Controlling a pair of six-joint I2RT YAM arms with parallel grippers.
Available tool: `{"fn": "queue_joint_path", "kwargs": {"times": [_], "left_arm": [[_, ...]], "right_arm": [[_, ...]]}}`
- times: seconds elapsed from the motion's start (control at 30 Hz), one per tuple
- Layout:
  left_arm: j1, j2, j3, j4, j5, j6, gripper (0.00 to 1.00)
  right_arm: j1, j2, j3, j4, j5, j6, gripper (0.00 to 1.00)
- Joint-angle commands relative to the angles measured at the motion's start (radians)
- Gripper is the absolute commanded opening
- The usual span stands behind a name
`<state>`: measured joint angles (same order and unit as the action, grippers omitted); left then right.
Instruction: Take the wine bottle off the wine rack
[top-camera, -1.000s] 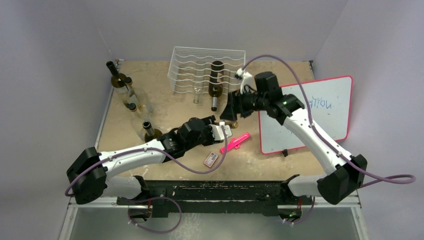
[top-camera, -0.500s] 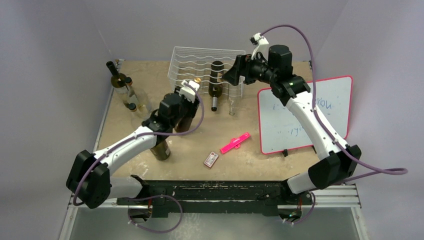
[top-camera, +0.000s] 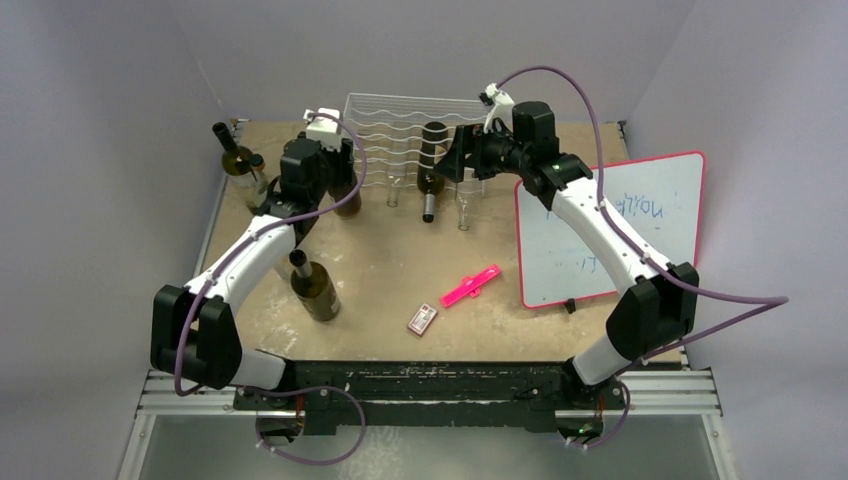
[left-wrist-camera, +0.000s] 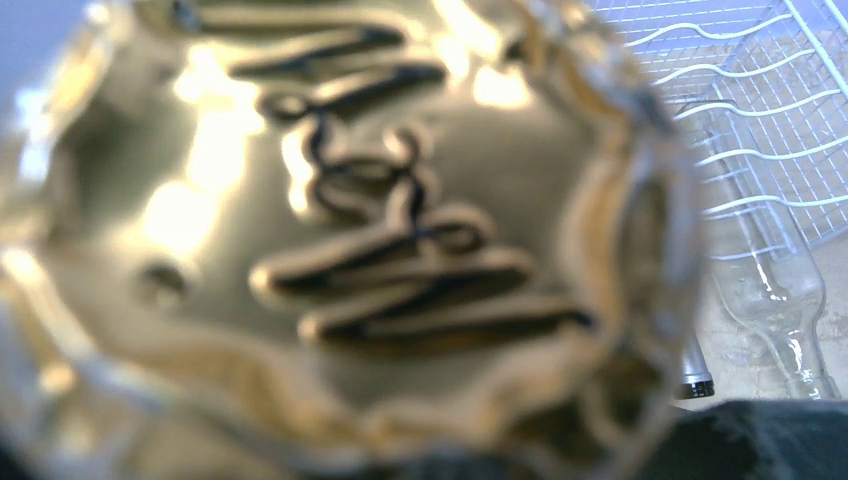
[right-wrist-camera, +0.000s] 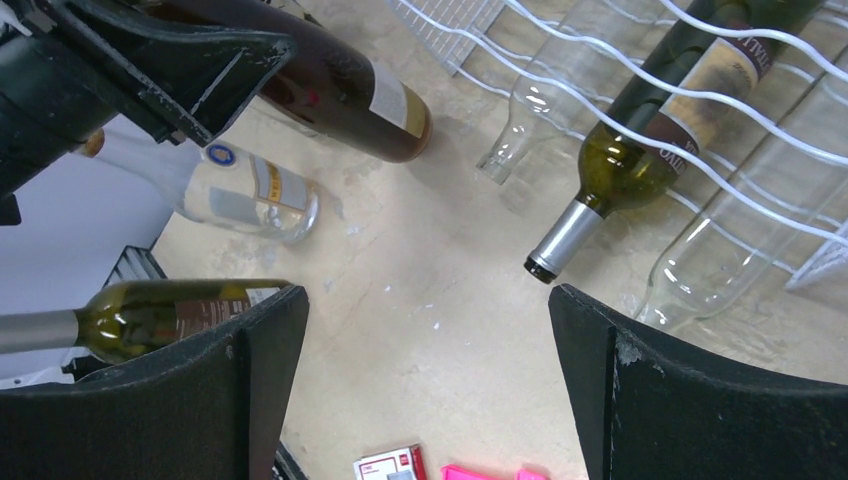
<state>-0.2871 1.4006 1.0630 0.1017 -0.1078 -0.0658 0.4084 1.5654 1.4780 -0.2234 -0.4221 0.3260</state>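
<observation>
wine rack (top-camera: 398, 108): white wire; it sits at the far middle of the table (top-camera: 385, 262).
green bottle (top-camera: 432, 150): lies in a cradle right of the rack's middle. Its silver-foil neck slopes down and pokes out of the rack's near side.
clear bottles (top-camera: 392, 188): 2, 1 on each side of the green bottle. Both are in the rack with necks pointing out the near side.
brown bottle (right-wrist-camera: 350, 85): off the rack, just beside its left end, tilted. Its base is low over the table, and I cannot tell whether it touches.
left gripper (top-camera: 335, 172): clenched around the brown bottle, just left of the rack. The left wrist view is filled by a blurred gold foil top, with the rack's wires at the right edge.
right gripper (right-wrist-camera: 425, 300): released, fingers spread wide with nothing between them. It hangs over the rack's right part, just beside the green bottle.
standing bottle (top-camera: 314, 290): greenish with a grey foil neck, well in front of the rack's left end.
other bottles (top-camera: 238, 158): 3, left of the rack by the table's left edge.
pink plastic piece (top-camera: 470, 285): in front of the rack, toward its right end.
small box (top-camera: 423, 319): red and white, nearer than the pink piece.
whiteboard (top-camera: 610, 230): pink-framed, lying right of the rack.
</observation>
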Motion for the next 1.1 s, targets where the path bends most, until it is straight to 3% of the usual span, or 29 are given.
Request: {"fn": "queue_joint_path", "kwargs": {"times": [0.0,0.27,0.7,1.0,1.07], "left_arm": [[0.002,-0.061,0.166,0.261,0.008,0.010,0.00],[0.130,-0.055,0.154,0.303,0.067,-0.033,0.00],[0.159,-0.022,0.056,0.368,0.088,-0.005,0.00],[0.160,-0.020,-0.010,0.387,0.068,0.020,0.00],[0.160,-0.029,-0.025,0.383,0.055,0.029,0.05]], "right_arm": [[0.017,0.005,0.005,0.061,-0.033,0.004,0.93],[0.105,0.075,0.023,0.071,-0.014,0.004,0.93],[0.180,0.233,0.070,0.117,-0.029,0.034,0.92],[0.211,0.356,0.131,0.165,0.159,0.240,0.86],[0.225,0.380,0.136,0.205,0.228,0.287,0.85]]}}
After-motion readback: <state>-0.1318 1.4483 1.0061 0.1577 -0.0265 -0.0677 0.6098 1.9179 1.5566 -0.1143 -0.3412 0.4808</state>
